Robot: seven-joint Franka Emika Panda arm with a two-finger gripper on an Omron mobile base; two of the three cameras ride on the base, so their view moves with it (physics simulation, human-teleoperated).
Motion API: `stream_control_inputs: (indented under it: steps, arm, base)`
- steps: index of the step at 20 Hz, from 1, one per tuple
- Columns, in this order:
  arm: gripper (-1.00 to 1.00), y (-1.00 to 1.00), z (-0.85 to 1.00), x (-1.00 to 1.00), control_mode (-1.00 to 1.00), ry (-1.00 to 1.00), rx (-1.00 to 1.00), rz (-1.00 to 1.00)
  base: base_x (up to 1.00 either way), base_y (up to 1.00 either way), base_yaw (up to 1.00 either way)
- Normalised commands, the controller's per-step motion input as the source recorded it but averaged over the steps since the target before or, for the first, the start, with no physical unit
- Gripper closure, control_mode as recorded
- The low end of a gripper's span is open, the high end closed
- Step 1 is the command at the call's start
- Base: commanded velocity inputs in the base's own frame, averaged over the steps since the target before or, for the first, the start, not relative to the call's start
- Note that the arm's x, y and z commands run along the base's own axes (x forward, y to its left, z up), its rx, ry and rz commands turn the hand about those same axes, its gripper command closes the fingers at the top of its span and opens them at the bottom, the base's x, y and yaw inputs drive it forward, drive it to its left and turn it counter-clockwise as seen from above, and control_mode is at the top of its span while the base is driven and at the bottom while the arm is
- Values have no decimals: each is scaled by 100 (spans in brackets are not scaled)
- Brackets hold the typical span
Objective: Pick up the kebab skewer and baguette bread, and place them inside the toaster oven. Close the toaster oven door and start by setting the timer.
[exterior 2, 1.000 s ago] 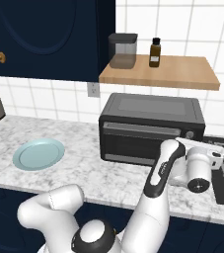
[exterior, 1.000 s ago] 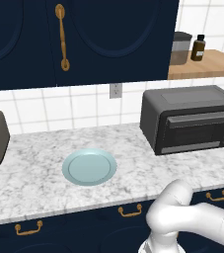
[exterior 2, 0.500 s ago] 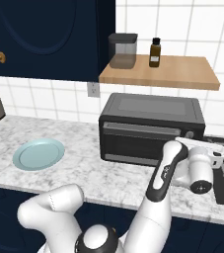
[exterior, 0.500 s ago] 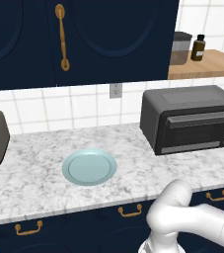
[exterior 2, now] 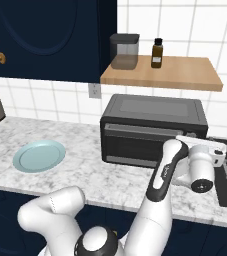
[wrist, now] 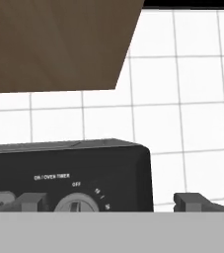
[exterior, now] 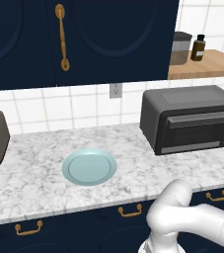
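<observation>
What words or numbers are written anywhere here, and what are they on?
"ON / OVEN TIMER": white letters on the dark grey boxy toaster oven, above its round timer knob.
"OFF": by that knob's top.
Small dial numbers beside the knob: too blurred to read.

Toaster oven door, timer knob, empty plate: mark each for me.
toaster oven door point(exterior 2: 135, 142): right base view, on the dark glass panel.
timer knob point(wrist: 76, 204): hand view, on the knob's grey face.
plate point(exterior: 89, 167): left base view, on its flat centre.
</observation>
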Motion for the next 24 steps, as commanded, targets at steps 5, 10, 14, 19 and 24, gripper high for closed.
stream_control_inputs:
  steps: [5, 10, 14, 19, 24]
  arm:
    - [-100, 0, -16, 0, -100, 0, 0, 0]
    - [-100, 0, -5, 13, -100, -1, 0, 0]
    - [-100, 0, 0, 29, -100, -3, 0, 0]
    - [-100, 0, 0, 13, -100, -4, 0, 0]
    - [100, 0, 0, 2, -100, -8, -1, 0]
  base:
    - [0, 0, 0]
    - [0, 0, 0]
    - [0, 0, 0]
    - [0, 0, 0]
    - [0, 0, 0]
